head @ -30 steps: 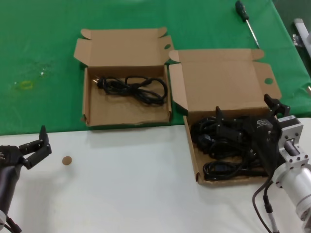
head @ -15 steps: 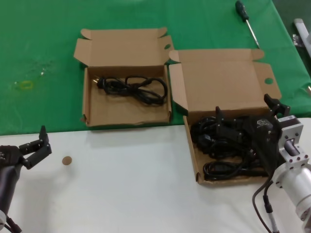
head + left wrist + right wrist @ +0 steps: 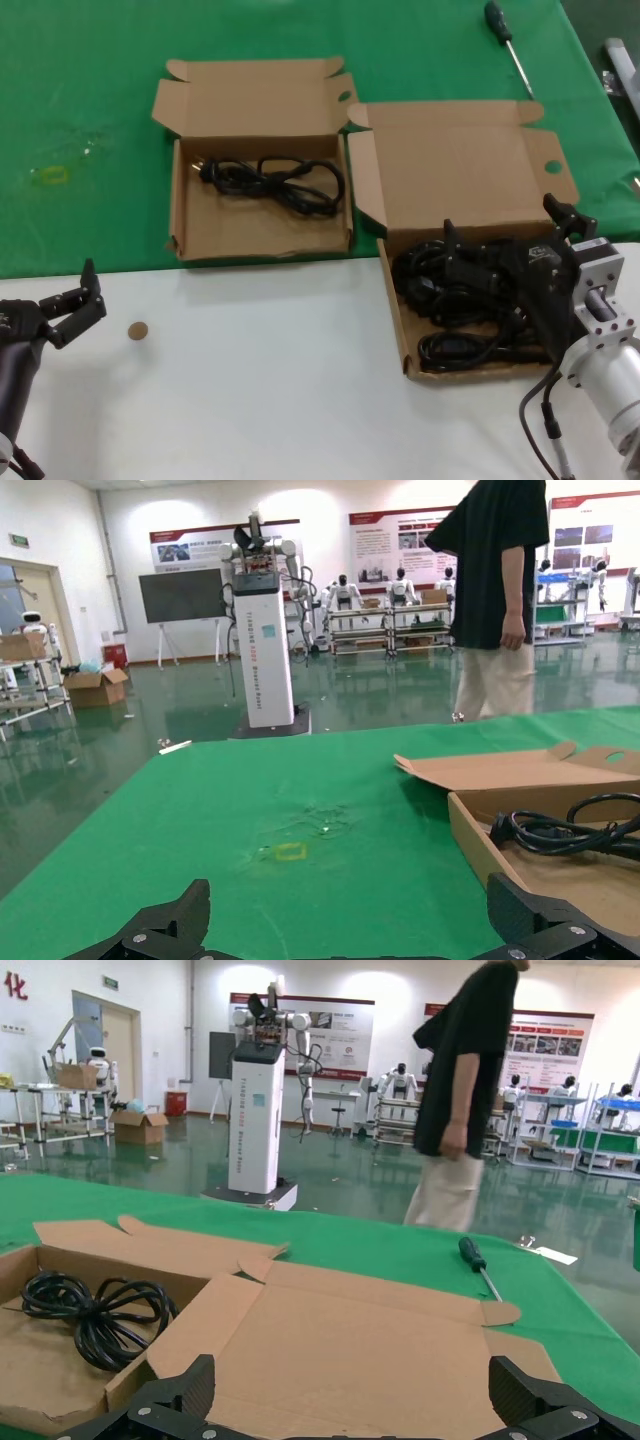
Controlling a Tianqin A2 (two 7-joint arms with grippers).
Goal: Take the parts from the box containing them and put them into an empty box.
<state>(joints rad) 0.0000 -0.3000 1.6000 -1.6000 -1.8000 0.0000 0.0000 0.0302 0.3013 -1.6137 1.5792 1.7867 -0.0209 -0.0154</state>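
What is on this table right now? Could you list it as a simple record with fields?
Smaller box: brown cardboard tray box with short lid, holding one black coiled power cord
Larger box: brown cardboard tray box with big lid panel, holding a heap of black power cords
Right gripper: held above the larger box over the heap, fingers spread
Left gripper: idle over the white table edge, fingers open
Other items: black-handled screwdriver on green cloth; small brown disc

Black cords [image 3: 455, 300], brown boxes [image 3: 262, 228], green cloth [image 3: 90, 120].
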